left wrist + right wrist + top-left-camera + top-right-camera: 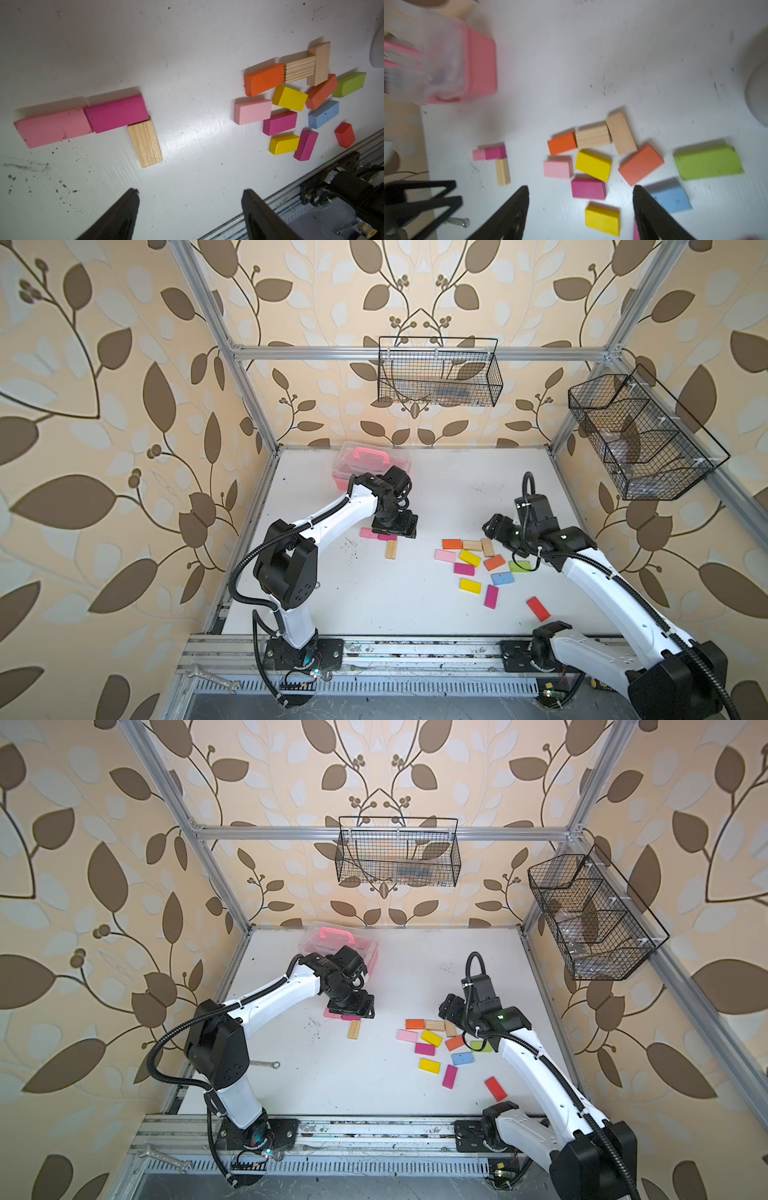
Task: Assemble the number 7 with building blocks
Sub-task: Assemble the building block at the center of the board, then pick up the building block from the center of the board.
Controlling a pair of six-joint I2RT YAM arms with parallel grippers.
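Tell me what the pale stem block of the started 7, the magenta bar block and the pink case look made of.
The pale stem block looks like bare, unpainted wood; straight grain lines show on its face. The magenta bar block is likely the same wood under matte opaque paint; it shows no gloss. The pink case seems to be plastic, with an opaque pink base and a see-through lid.

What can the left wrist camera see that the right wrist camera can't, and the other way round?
Only the left wrist view shows the metal rail along the table's edge. Only the right wrist view shows the pink clear-lidded case. Both show the started figure: a pink block and magenta block end to end, a wooden block set crosswise at the magenta block's end, plus the green block among other loose ones. Each shows its own gripper open: left gripper, right gripper.
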